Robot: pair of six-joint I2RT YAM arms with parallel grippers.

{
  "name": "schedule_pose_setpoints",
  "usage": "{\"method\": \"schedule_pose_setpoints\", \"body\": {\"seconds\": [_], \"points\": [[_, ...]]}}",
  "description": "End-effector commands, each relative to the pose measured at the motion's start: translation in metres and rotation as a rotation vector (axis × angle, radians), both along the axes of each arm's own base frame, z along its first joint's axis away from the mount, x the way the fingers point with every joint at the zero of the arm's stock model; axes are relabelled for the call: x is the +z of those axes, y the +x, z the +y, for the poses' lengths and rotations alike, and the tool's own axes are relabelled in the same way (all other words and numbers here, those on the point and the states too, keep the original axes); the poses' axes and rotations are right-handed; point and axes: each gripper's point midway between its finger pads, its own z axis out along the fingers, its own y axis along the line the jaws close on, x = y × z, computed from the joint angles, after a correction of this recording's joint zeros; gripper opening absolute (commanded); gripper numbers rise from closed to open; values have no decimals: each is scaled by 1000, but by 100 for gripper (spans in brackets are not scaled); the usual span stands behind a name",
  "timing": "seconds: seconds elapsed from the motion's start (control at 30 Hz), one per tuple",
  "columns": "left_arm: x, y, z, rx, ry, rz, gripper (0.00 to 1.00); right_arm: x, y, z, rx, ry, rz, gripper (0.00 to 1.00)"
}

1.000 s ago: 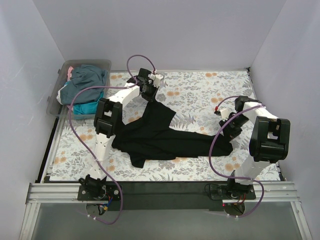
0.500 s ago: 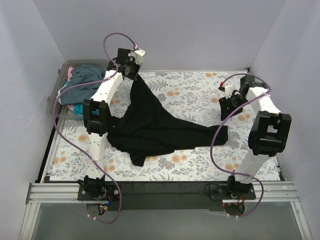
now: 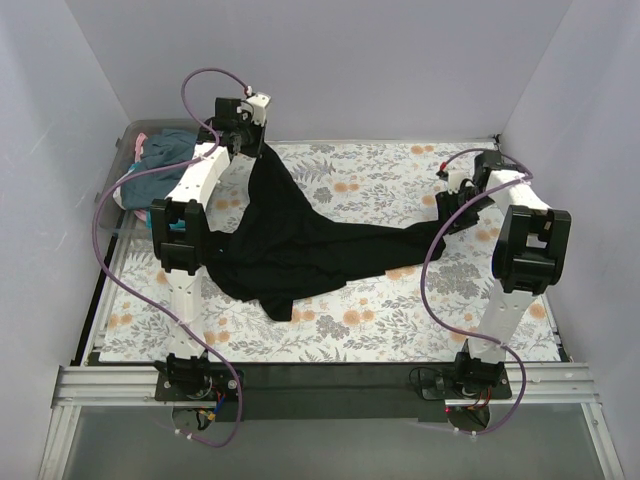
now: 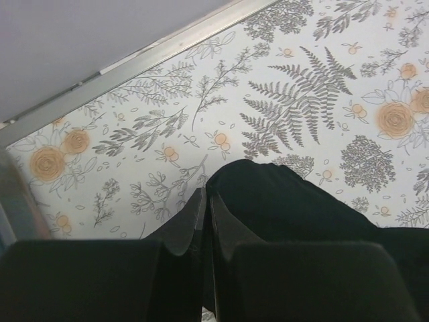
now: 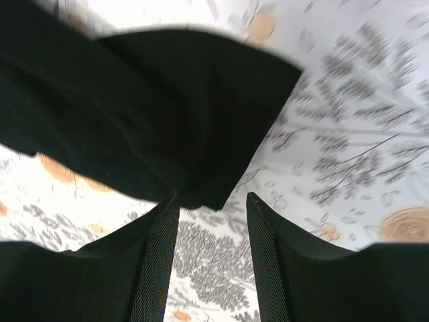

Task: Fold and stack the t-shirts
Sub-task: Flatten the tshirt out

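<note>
Shirts: one soft black cloth t-shirt (image 3: 300, 255) lies across the middle of the flowery table cover (image 3: 400, 320), with one end lifted near the cover's far left side. The left gripper (image 4: 204, 196) pinches that lifted end tight. The right gripper (image 5: 211, 198) hangs over the other end, its two fingers apart, holding nothing. One clear plastic bin (image 3: 160, 124) past the cover's far left corner holds a heap of blue-grey shirts (image 3: 170, 147); I cannot count them.
</note>
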Motion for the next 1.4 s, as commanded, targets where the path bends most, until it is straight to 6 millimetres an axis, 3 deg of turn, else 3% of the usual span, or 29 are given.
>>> {"method": "schedule_pose_setpoints", "body": {"seconds": [0.0, 0.27, 0.6, 0.73, 0.97, 1.23, 1.37], "points": [[54, -11, -14, -48, -61, -84, 0, 15, 46, 0, -75, 30, -114, 51], [50, -16, -10, -42, -38, -74, 0, 0, 65, -8, -65, -17, -125, 51], [42, -20, -6, -27, -25, -53, 0, -19, 78, -2, -63, -91, -147, 50], [32, -23, -4, -22, -14, -37, 0, -29, 75, 5, -50, -125, -144, 51], [33, -20, 2, -12, -1, -54, 0, -41, 73, 2, -70, -217, -129, 48], [33, -19, 2, -10, -4, -56, 0, -64, 51, -3, -69, -248, -52, 50], [33, -20, 1, -7, -19, -50, 0, -72, 44, -1, -62, -237, -23, 37]]}}
